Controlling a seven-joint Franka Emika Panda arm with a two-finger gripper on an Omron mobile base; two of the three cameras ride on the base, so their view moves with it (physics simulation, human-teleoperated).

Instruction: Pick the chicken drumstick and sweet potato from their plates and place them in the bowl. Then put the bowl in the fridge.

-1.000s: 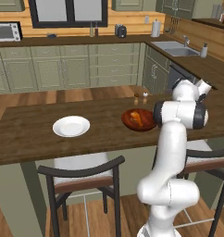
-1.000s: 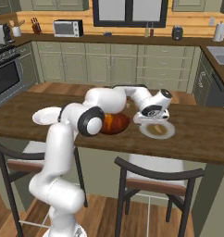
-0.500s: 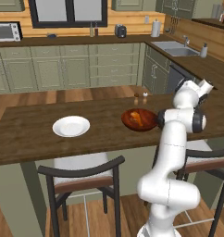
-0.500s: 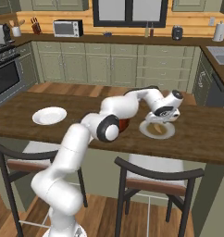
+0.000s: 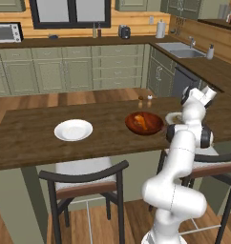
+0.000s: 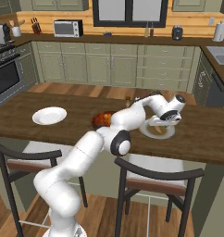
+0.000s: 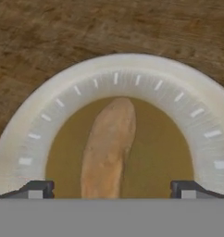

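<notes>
Sweet potato (image 7: 108,148) is lying lengthwise on a white-rimmed plate (image 7: 132,74) on the tabletop (image 7: 49,32), right of the bowl (image 5: 144,123), which apparently is already holding the drumstick (image 5: 140,122). Gripper (image 7: 113,190) is hovering above it, fingers spread wide and straddling it. Descent should be going straight down, keeping the potato centred, closing across its narrow width.

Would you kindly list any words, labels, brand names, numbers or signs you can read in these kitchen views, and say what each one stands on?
No readable text: none on the microwave, the cabinets or the bottles by the window.
The pale ticks round the rim of the plate under the sweet potato are plain marks, not numbers or letters.
</notes>
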